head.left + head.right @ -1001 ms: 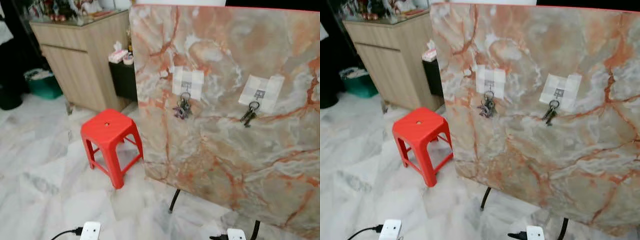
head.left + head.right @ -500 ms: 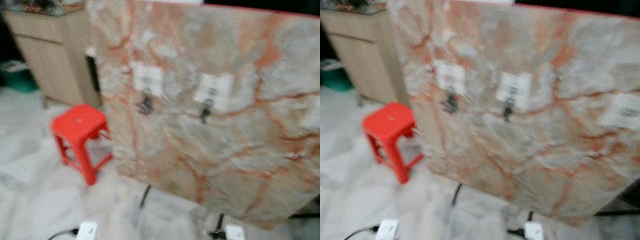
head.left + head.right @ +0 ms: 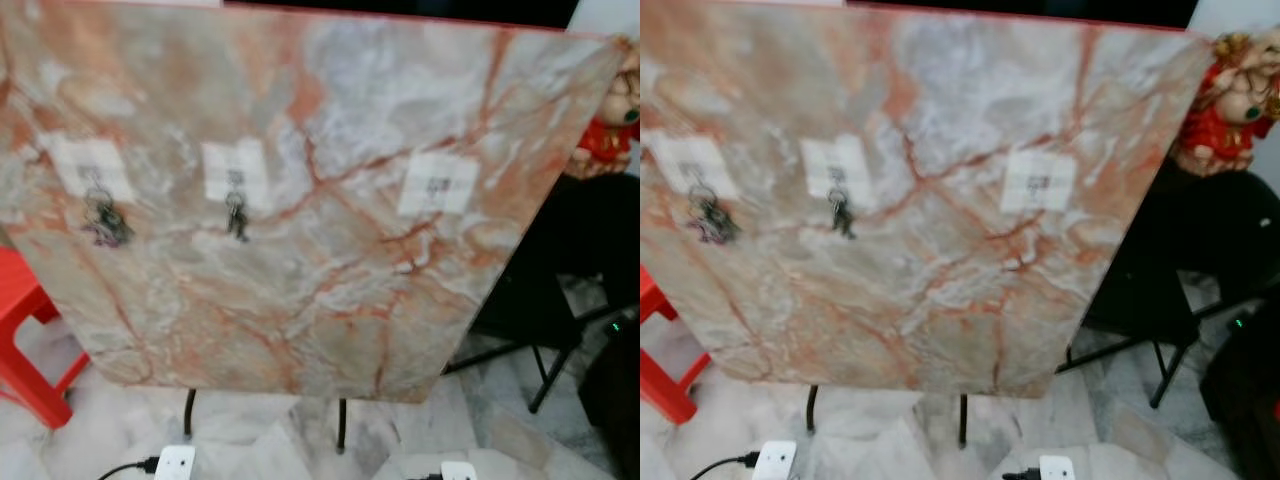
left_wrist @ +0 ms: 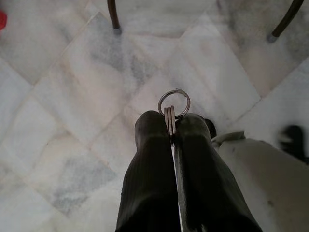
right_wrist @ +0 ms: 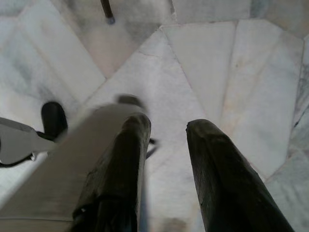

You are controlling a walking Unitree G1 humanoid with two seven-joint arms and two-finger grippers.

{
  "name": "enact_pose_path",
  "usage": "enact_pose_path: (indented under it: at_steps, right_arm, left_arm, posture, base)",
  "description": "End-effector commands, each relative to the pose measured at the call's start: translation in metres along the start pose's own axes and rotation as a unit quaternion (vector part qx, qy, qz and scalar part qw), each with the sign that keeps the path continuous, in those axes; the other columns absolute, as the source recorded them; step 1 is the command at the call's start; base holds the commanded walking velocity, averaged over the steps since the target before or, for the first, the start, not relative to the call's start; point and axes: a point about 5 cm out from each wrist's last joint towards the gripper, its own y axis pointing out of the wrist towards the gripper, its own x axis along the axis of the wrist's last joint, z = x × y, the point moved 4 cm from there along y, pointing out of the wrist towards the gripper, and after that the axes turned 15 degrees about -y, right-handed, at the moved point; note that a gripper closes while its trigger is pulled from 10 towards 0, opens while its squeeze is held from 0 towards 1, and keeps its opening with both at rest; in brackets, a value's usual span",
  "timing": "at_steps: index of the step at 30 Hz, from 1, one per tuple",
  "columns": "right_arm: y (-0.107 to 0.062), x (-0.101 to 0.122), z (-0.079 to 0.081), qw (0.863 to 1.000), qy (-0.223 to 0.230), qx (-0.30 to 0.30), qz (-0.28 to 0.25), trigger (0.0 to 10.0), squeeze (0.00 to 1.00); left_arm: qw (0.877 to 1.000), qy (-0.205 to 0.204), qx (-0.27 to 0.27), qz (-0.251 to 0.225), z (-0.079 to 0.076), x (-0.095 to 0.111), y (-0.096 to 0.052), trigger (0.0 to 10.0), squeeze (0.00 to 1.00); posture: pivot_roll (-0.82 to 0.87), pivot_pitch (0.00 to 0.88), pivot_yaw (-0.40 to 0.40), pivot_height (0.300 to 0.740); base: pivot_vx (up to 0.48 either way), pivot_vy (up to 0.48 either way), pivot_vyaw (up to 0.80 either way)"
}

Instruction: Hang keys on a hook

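The left gripper (image 4: 171,126) is squeezing a key ring (image 4: 174,103) tight, hanging low over the floor. The right gripper (image 5: 166,128) is hanging with its fingers apart. The free hook (image 3: 438,186) on the marble board (image 3: 330,260) is waiting. The thin ring could be slipping out while lifting.

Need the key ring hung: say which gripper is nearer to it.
Left. The left gripper pinches the key ring; the right gripper hangs open over the floor, holding nothing.
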Motion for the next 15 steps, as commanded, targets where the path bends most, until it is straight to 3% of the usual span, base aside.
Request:
enact_pose_path:
  at_steps: [1,15]
  right_arm:
    - [-0.0001,0.0003,-0.0015,1.000,-0.003,0.001,-0.001,10.0,0.00]
    - [-0.0003,0.0009,-0.0016,1.000,-0.005,0.000,-0.009,10.0,0.00]
  left_arm:
    - [1.000,0.002,0.000,0.010,-0.0005,-0.0072,-0.0009,10.0,0.00]
    - [1.000,0.000,0.000,0.011,-0.0001,-0.0086,-0.0012,10.0,0.00]
  posture:
    - [0.01,0.000,-0.013,0.740]
    - [0.01,0.000,-0.018,0.740]
  base:
    - [0.000,-0.345,0.00]
    - [0.000,-0.343,0.00]
